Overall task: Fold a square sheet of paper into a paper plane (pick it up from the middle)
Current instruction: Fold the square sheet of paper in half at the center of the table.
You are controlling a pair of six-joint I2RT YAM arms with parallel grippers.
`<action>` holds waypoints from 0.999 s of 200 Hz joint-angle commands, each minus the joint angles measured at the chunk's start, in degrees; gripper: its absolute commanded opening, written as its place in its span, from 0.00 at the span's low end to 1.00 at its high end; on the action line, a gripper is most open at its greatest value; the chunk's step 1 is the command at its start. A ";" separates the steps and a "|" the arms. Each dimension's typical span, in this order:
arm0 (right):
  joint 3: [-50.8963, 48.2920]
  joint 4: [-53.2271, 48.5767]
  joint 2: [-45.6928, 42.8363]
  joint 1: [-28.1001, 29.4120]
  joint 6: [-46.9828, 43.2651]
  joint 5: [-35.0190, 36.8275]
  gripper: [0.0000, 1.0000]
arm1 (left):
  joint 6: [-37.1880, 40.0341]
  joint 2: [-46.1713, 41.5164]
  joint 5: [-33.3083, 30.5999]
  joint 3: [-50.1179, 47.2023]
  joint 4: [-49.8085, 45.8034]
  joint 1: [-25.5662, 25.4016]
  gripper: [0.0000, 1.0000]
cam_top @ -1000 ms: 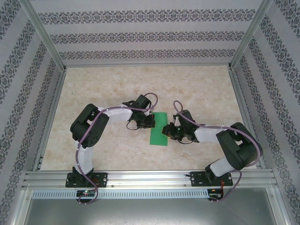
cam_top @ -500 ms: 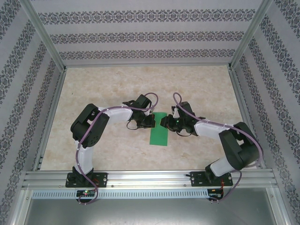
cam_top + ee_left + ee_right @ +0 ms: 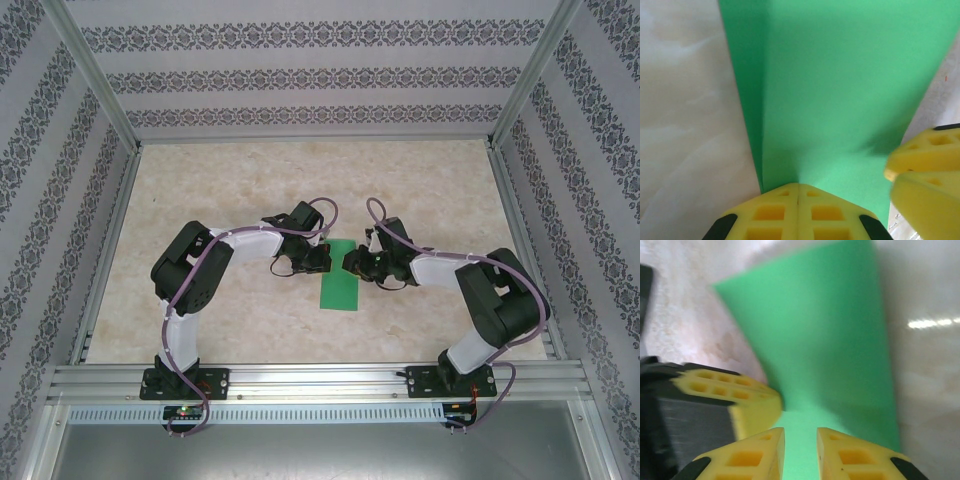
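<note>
Smooth matt paper [image 3: 840,100], glossy marbled tabletop [image 3: 930,365]

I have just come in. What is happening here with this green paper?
Two robot arms are folding a paper plane. The green paper, folded into a narrow strip, lies on the table between them. The left hand is closed, its tips at the strip's left long edge, near the middle; whether it pinches or only presses the paper is unclear. The right hand, slightly open, hovers over the strip from the other side.
</note>
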 commanded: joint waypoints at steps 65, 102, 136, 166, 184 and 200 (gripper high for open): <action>3.20 0.55 6.49 -2.04 -3.34 0.02 0.24 | 1.62 2.01 -4.09 -1.00 -4.85 -1.01 0.00; 3.05 3.60 9.04 -2.62 -2.20 -3.53 0.23 | 1.82 2.12 -4.29 -0.94 -5.12 -1.05 0.00; 5.61 -0.09 3.09 -3.12 -3.62 -3.04 0.24 | 1.98 1.87 -4.86 -0.93 -5.47 -1.01 0.00; 8.51 -2.25 4.61 -4.32 -5.68 -3.54 0.24 | 1.72 2.05 -4.61 -0.68 -5.20 -1.00 0.00; 9.53 -2.39 7.27 -4.89 -6.20 -3.61 0.24 | 1.93 1.99 -4.52 -0.59 -5.36 -1.00 0.00; 10.02 -2.42 9.28 -5.08 -6.47 -2.56 0.24 | 2.06 2.05 -4.50 -0.63 -5.47 -1.00 0.00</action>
